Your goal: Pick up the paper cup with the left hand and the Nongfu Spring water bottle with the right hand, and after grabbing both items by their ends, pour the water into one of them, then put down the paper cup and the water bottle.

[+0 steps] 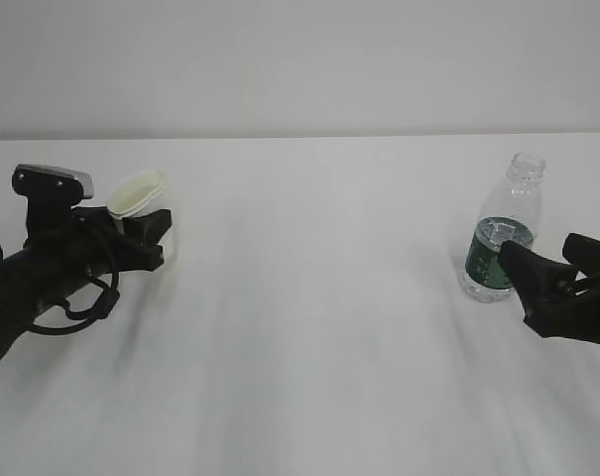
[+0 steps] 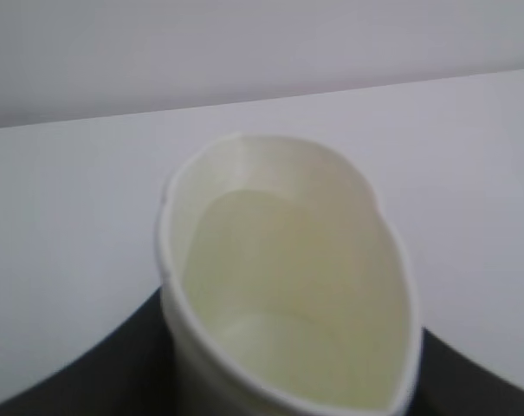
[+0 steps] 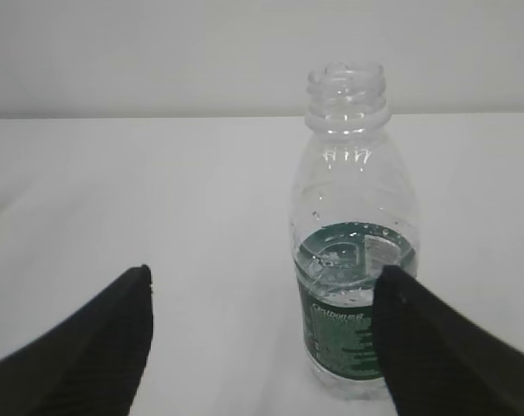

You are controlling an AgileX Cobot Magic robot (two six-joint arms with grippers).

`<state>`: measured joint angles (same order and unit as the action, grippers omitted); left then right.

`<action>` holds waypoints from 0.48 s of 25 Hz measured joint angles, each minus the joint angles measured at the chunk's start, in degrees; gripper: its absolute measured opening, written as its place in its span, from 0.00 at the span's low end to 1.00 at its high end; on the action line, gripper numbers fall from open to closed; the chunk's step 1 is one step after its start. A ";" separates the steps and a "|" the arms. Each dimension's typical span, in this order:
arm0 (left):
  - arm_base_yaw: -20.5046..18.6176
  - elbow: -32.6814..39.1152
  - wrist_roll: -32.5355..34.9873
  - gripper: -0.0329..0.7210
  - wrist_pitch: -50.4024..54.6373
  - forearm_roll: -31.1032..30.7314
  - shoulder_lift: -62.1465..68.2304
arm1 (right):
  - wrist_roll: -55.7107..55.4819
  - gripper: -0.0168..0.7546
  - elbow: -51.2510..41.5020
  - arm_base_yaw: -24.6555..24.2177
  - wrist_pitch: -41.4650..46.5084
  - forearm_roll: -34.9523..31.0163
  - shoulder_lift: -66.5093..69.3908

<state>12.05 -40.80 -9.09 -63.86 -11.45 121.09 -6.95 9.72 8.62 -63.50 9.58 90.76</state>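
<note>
Well, the white table (image 1: 309,327) takes up nearly everything, running back to a plain pale wall (image 1: 300,59), and the wide middle stretch between the two arms has nothing standing on it. On the left side the left hand (image 1: 141,233) lies low over the table, a silver-grey camera block (image 1: 52,180) sitting on its wrist and a loop of black cable (image 1: 76,307) hanging beneath. Its black fingers are clamped on the paper cup (image 1: 139,193), which is tilted with its mouth facing up and back towards the arm. From the left wrist view the paper cup (image 2: 287,303) is squeezed out of round into a pointed oval, so the grip is clearly pressing its sides in; the inside looks pale cream, and I cannot tell whether any liquid lies in it.

Far over on the right, the right hand (image 1: 547,283) reaches in from the edge with its fingers spread wide and holding nothing. The Nongfu Spring water bottle (image 1: 503,233) stands upright on the table, capless, just ahead of that gripper. In the right wrist view the Nongfu Spring water bottle (image 3: 352,243) sits towards the right-hand finger (image 3: 435,347), which overlaps its lower edge, while the other finger (image 3: 97,347) is well apart from it. The water (image 3: 348,251) reaches about to the top of the dark green label (image 3: 339,338).
</note>
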 joint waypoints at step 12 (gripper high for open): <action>0.00 0.03 0.41 0.55 0.00 0.90 -0.09 | -0.24 0.78 0.00 0.00 0.00 0.57 0.00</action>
<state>12.05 -40.76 -8.68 -63.86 -10.55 121.00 -7.19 9.72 8.62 -63.50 10.15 90.76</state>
